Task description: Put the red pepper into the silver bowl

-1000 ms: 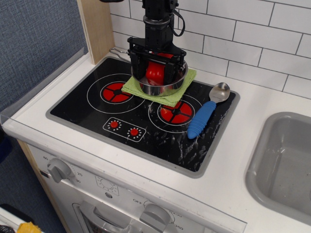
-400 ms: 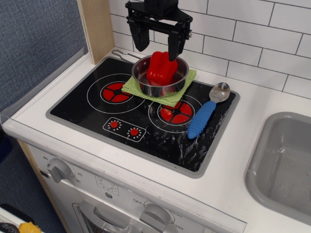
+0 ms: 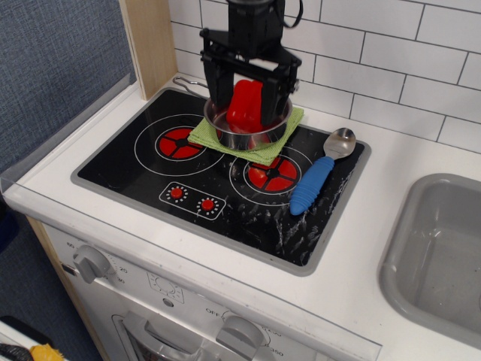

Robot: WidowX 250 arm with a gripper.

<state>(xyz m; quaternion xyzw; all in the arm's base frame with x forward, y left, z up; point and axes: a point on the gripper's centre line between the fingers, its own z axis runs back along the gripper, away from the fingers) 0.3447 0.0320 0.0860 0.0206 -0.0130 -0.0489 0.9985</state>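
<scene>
Now, cooktop (image 3: pixel 113 169): black glass with printed red burners, set in the white counter. It carries everything the task concerns, and its slick surface would let a nudged bowl slide.
Sink (image 3: pixel 398 248): grey basin at the far right, well apart from the work. It plays no part in any likely mishap.
Gripper (image 3: pixel 248 101): hangs straight over the bowl with its jaws spread, one finger on each side of the pepper. The jaws are wide open, so it is not gripping anything. The fingertips reach down about to the bowl's rim, and that is the main hazard. Lifting at a slant or closing the jaws could catch the rim or the pepper and drag either one out of place.
Green cloth (image 3: pixel 201 135): folded square lying between the two burners, under the bowl. Because it is soft and loose, it could shift or bunch if the bowl is pushed, and that would tip the bowl.
Silver bowl (image 3: pixel 248 139): sits upright on the cloth, with its thin handle pointing back toward the wall. It is light and shallow, so a knock from a finger would probably move it.
Spoon (image 3: pixel 319 177): blue handle, silver head, lying on the cooktop's right side. It is near the bowl but not touching it.
Red pepper (image 3: pixel 244 109): stands inside the bowl with much of it above the rim, leaning slightly. The task looks essentially done, but the pepper sits tall in the bowl, so a brush from a finger could topple it out onto the cloth.
</scene>
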